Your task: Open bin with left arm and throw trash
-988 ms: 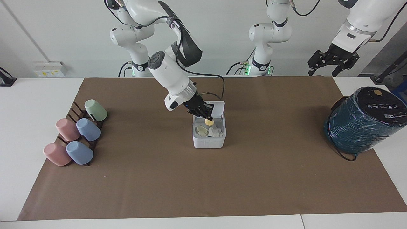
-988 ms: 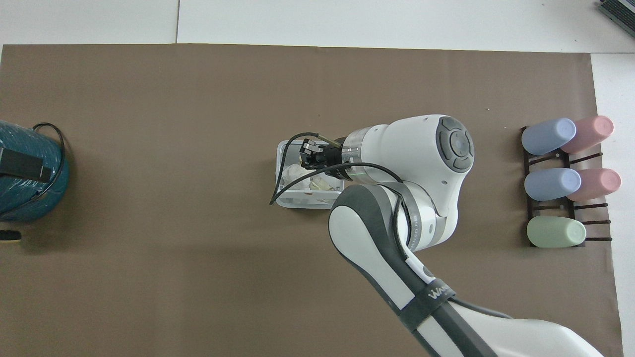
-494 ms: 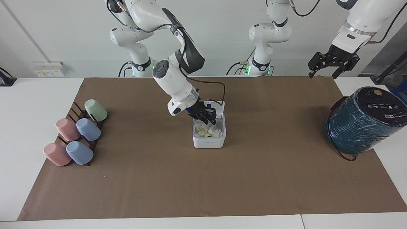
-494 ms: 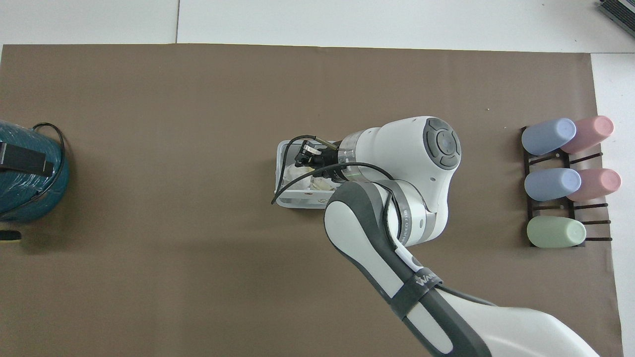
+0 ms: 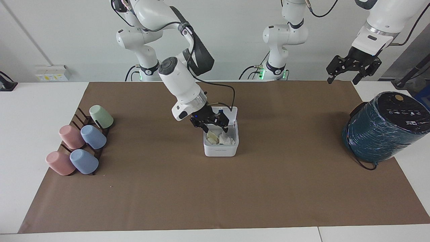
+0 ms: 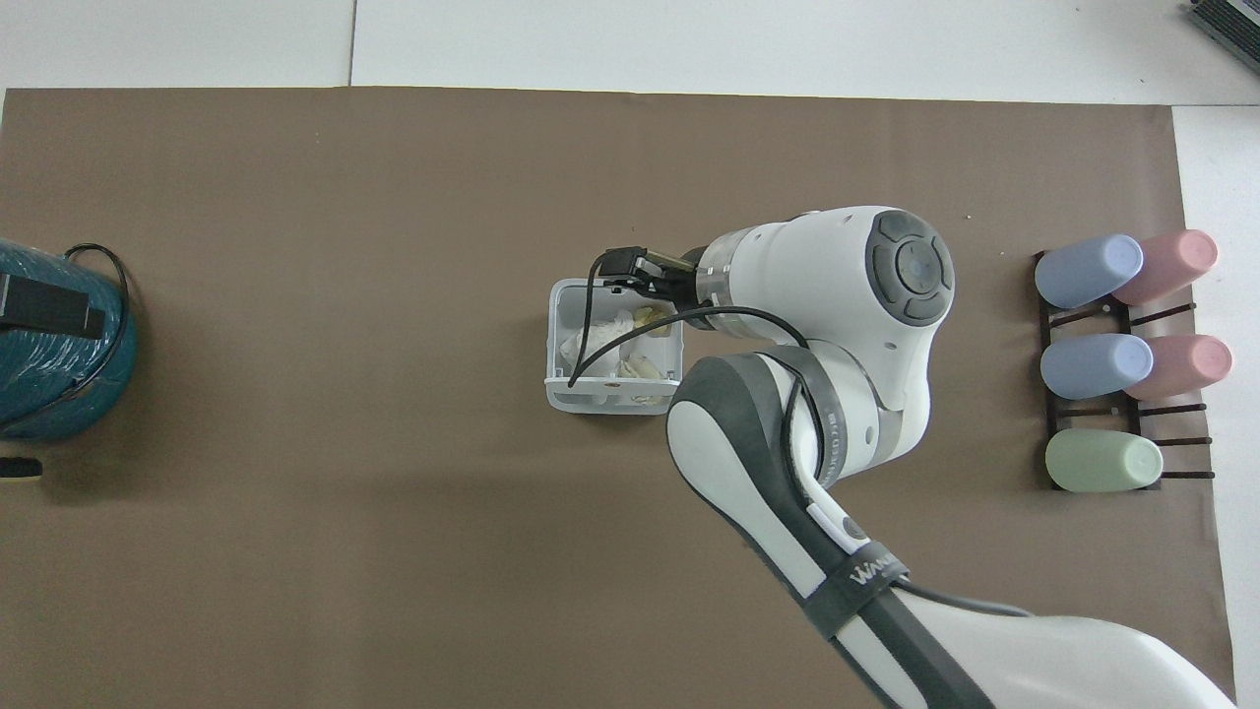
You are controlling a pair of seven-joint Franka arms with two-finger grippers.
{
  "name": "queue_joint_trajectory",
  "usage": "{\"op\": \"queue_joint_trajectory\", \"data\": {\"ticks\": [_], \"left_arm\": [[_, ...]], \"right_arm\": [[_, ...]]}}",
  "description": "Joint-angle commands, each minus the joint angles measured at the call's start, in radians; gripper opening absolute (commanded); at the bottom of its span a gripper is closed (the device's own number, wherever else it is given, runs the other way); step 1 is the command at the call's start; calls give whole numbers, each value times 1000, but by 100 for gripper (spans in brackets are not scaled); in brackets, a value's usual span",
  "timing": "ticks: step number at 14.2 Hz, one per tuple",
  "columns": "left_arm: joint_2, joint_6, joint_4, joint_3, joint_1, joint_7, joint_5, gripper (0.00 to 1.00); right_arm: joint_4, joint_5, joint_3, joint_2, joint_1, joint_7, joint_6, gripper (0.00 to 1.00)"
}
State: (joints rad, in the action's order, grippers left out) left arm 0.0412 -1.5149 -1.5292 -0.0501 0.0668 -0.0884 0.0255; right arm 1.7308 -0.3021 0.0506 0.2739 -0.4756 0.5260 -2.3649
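The white bin [image 5: 221, 148] [image 6: 551, 335] stands mid-table with its lid [image 5: 232, 116] tipped up on the side nearer the robots. Inside lies the trash: a white tissue wad [image 5: 227, 138] [image 6: 591, 340], a cream wad [image 5: 212, 137] [image 6: 635, 367] and a yellow scrap [image 6: 645, 317]. My right gripper [image 5: 214, 128] hangs just over the bin's opening, open, with nothing between its fingers. The left gripper [image 5: 347, 72] is open and empty, held high over the table's edge at the left arm's end, where that arm waits.
A big teal wrapped cylinder [image 5: 383, 129] [image 6: 49, 364] lies at the left arm's end of the table. A dark rack with several pastel cups [image 5: 80, 141] [image 6: 1112, 364] sits at the right arm's end. A brown mat [image 5: 215, 195] covers the table.
The right gripper opened over the bin and let go of the yellow scrap, which now lies inside. Its wrist then turned and shifted slightly. The left gripper barely moved.
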Motion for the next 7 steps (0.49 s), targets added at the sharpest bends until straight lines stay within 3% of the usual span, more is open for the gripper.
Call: {"op": "queue_joint_trajectory", "data": {"ticks": [1,3,7], "left_arm": [[29,-28,-39,-4,5,-4,-24,100],[31,-27,-39,-4,-2,4,-22,100],[32,-25,-43,-4,-2,-2,-22,100]], "right_arm": [[-14,246,-8,-60,92,-23,56,100],[-14,340,-9,-114,149,-47,136,100],[-85,340,-8,-197,296,-291,396,100]]}}
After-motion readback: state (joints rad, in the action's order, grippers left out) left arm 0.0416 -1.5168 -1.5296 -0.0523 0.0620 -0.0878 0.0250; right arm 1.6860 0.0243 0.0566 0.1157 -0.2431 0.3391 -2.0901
